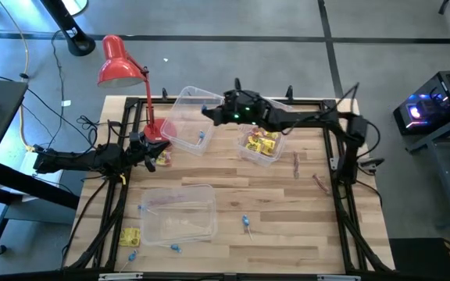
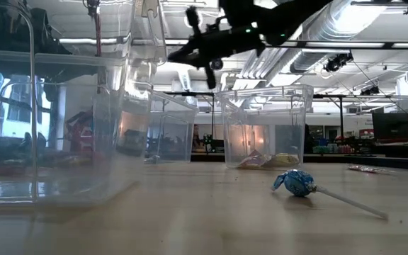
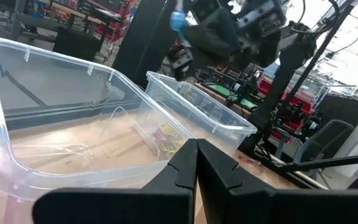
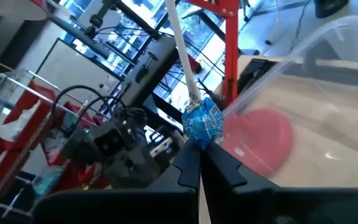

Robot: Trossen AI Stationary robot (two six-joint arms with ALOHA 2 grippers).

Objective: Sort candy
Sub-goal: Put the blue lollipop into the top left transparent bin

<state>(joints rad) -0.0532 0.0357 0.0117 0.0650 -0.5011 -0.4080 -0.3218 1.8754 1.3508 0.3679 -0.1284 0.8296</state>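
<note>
A pale wooden tabletop point(image 1: 287, 226) sat on a grey floor, with a red desk lamp point(image 1: 119, 62) at its far-left corner and an open workshop beyond. Three clear bins point(image 1: 180, 215) stood there: one held yellow packets point(image 1: 261, 143), one a blue piece. The right gripper point(image 4: 199, 155) hovered over the far bin, fingers clamped on a blue lollipop point(image 4: 202, 122). The left gripper point(image 3: 196, 163) waited at the left edge, fingers closed, empty. No writing was readable.
</note>
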